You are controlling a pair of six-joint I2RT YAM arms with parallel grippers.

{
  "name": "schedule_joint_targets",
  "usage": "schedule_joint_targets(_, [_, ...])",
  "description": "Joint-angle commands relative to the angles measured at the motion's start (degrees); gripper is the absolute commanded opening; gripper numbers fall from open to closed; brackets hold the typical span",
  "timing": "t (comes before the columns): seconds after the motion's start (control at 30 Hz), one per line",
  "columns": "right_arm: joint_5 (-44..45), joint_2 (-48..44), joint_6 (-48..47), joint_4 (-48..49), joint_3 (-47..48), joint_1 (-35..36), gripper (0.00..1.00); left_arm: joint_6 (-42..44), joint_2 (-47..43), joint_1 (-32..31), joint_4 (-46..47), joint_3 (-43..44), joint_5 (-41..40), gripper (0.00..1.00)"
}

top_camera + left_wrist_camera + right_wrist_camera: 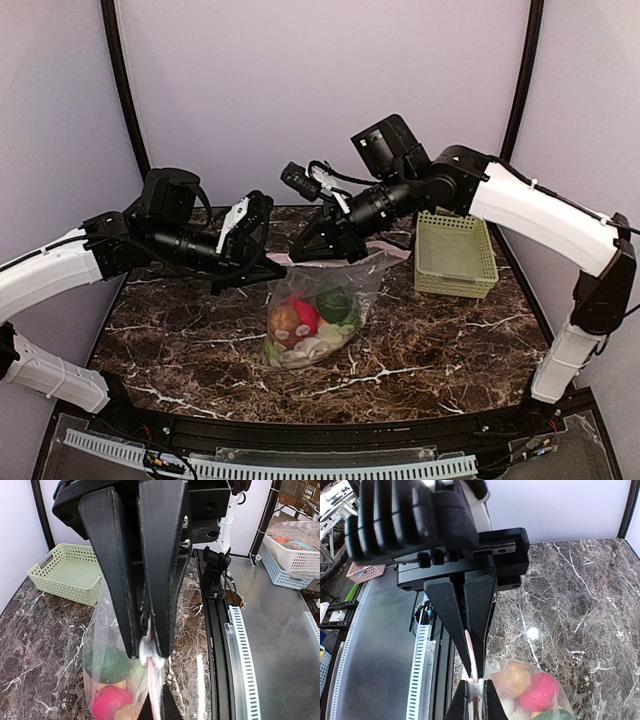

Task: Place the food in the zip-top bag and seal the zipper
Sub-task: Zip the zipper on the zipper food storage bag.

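The zip-top bag [322,305] hangs between the two arms over the middle of the marble tabletop [450,350]. Its bottom seems to rest on the stone and its top edge is lifted. The food [303,318] is already inside, with red, green, tan and whitish pieces heaped at the bottom.

The left fingers [162,575] are shut on the zipper [149,656], and the right fingers [481,611] are shut on it too. Each wrist view shows the other arm's tips just beside its own, nearly touching. A small white piece [474,690] sits on the strip between them, perhaps a slider, though I cannot tell.

The step in hand looks like the sealing. To do it well, one pair should stay as an anchor while the other runs along the strip to its far end. It should pinch firmly enough to press the tracks together, keep the edge taut and level, and not drag the bag sideways. Every part of the strip needs pressing, including the part under the anchor.

The pale green basket [455,255] stands on the right, close under the right arm, so a sweep that way has little room. The fingertips being so close together is the other risk. A white lattice bin [295,547] lies off the tabletop, well clear.
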Motion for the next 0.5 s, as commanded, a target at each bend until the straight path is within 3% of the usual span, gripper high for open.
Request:
schedule_joint_targets(0.0, [4.17,-2.66,-0.35,-3.35,-1.9,-0.9,0.0,-0.28,-2.85,1.08,-0.01,-0.5,1.37,0.01])
schedule_joint_targets(0.47, [6.77,-5.21,0.26,-3.14,-5.49,-1.9,0.0,0.36,-4.46,2.16,-0.85,-0.43,0.05,0.01])
